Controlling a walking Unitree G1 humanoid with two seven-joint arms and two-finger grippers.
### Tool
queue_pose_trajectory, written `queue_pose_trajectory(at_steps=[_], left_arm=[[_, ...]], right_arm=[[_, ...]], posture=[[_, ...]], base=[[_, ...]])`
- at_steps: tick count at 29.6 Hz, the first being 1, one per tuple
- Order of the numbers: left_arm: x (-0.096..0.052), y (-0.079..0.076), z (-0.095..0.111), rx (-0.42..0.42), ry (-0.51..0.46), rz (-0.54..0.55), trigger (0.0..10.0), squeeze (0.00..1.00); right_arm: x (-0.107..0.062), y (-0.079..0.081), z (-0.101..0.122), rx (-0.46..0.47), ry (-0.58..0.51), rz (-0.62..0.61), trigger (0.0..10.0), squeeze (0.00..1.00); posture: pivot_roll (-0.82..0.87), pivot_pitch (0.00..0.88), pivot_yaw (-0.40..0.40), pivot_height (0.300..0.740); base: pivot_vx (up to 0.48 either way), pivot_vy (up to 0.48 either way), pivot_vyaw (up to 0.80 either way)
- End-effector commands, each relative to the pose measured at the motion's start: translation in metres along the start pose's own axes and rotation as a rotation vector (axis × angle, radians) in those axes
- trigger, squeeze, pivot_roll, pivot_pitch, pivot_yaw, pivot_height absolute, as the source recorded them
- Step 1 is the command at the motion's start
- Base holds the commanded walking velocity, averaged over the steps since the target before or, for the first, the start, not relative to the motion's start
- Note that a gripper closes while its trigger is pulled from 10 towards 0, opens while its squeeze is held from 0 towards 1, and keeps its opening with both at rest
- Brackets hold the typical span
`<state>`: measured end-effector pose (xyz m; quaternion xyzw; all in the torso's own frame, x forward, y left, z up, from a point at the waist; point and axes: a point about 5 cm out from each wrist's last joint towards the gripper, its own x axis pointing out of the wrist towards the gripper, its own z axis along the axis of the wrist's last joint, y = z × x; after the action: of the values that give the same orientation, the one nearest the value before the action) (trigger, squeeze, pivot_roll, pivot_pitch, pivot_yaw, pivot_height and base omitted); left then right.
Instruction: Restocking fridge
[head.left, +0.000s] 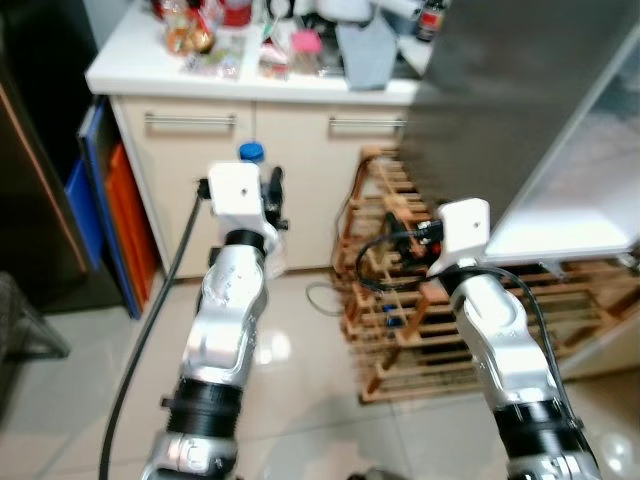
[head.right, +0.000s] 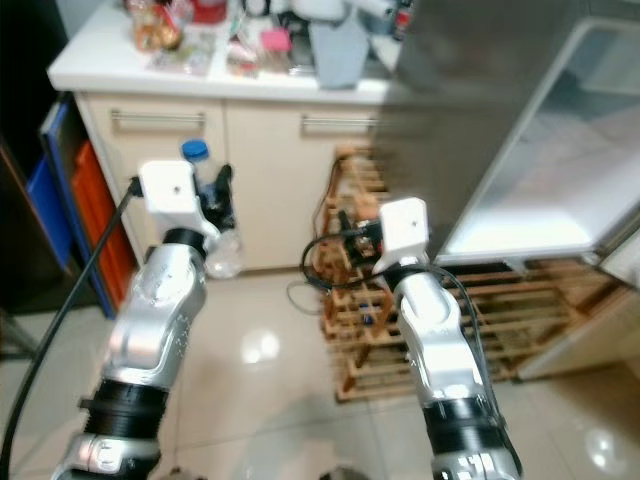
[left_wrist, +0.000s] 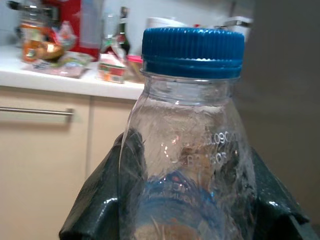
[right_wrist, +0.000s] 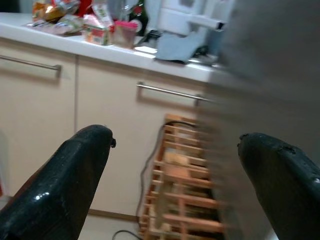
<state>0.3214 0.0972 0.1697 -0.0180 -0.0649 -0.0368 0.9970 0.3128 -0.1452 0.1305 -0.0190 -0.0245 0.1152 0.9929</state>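
My left gripper (left_wrist: 185, 200) is shut on a clear plastic bottle with a blue cap (left_wrist: 192, 52), held upright in front of the cream cabinet; its cap (head.left: 251, 152) pokes up above the left wrist. My right gripper (right_wrist: 185, 170) is open with nothing between its black fingers (right_wrist: 75, 175), raised beside the grey side of the fridge. The fridge's open white interior (head.left: 590, 190) lies to the right.
A white counter (head.left: 130, 60) cluttered with packets and bottles tops the cabinet with metal handles (head.left: 188, 121). A wooden rack (head.left: 390, 290) with a cable stands on the tiled floor below the fridge. Blue and orange boards (head.left: 105, 200) lean at the left.
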Motion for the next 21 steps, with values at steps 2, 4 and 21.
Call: queue_pose_trajectory(at_steps=[2,4,21], left_arm=[[-0.001,0.014,0.002,0.018,-0.001,0.033,10.0,0.0],[-0.002,0.015,0.002,0.021,-0.001,0.036,10.0,0.0],[0.014,0.019,-0.002,0.098,0.046,-0.088,10.0,0.0]], right_arm=[[0.0,0.004,-0.002,0.068,0.003,-0.009,10.0,0.13],[-0.001,0.003,-0.003,0.085,0.007,-0.02,10.0,0.13],[-0.012,-0.024,-0.024,0.106,0.018,-0.233,10.0,0.16]], posture=[[-0.1,0.0,-0.063,0.74],[-0.1,0.0,-0.061,0.74],[-0.08,0.0,0.051,0.74]], base=[[0.0,-0.442,0.0],[0.0,-0.442,0.0],[0.039,-0.141,-0.72]])
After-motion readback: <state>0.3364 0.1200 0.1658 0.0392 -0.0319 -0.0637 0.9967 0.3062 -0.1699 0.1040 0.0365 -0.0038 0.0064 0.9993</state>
